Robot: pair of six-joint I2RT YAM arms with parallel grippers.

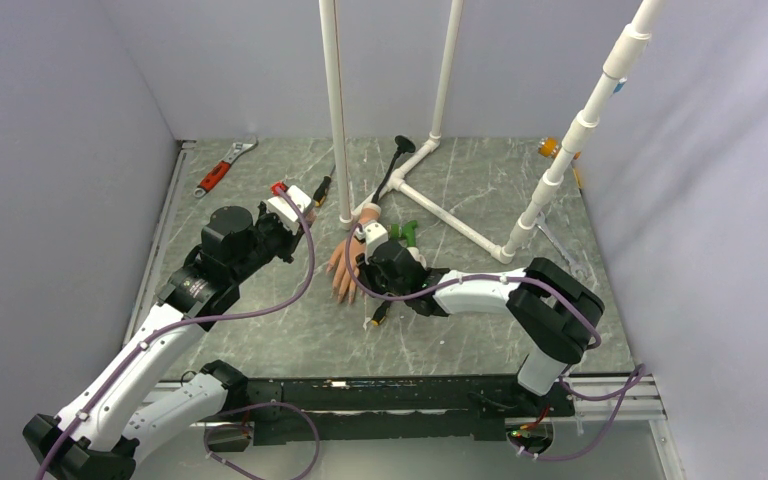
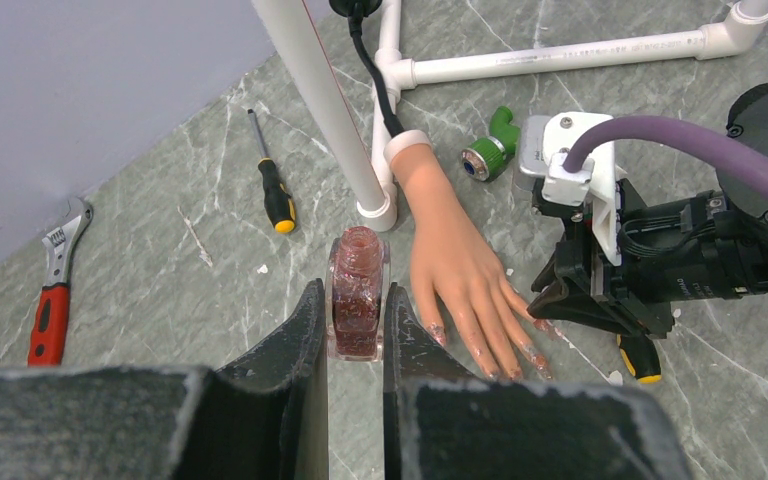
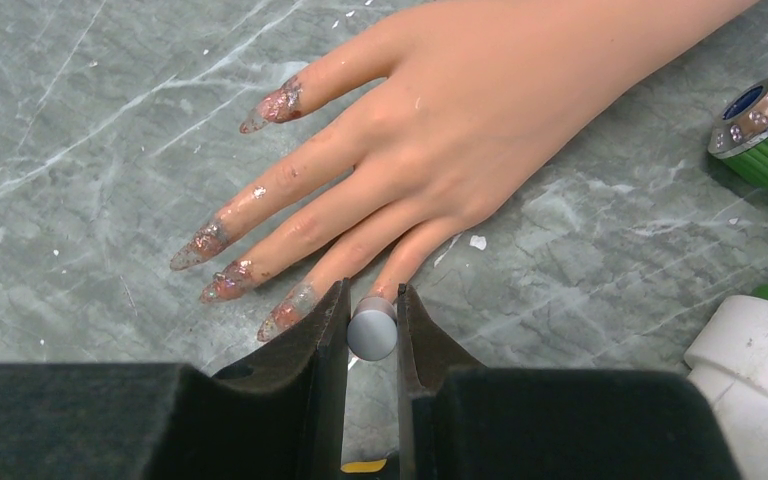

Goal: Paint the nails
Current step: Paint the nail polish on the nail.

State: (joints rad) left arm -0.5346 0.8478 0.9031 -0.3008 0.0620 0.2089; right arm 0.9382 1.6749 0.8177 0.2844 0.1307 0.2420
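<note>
The peach mannequin hand (image 1: 343, 262) lies palm down on the grey marble table, fingers toward the near edge. In the right wrist view its nails (image 3: 222, 284) are long and smeared with glittery red polish; the little finger's nail is hidden behind my tool. My right gripper (image 3: 372, 310) is shut on a grey round brush cap (image 3: 372, 330) right over the little finger's tip. My left gripper (image 2: 356, 292) is shut on an open bottle of red glitter polish (image 2: 357, 290), held well above the table just left of the hand (image 2: 455, 270).
A white PVC pipe frame (image 1: 460, 225) stands behind the hand, one upright (image 2: 375, 205) by the bottle. A green nozzle (image 2: 490, 145) lies beside the wrist. Also there are a black-yellow screwdriver (image 2: 275, 190), a red-handled wrench (image 1: 222, 170) and a second screwdriver (image 1: 380, 315) under my right arm.
</note>
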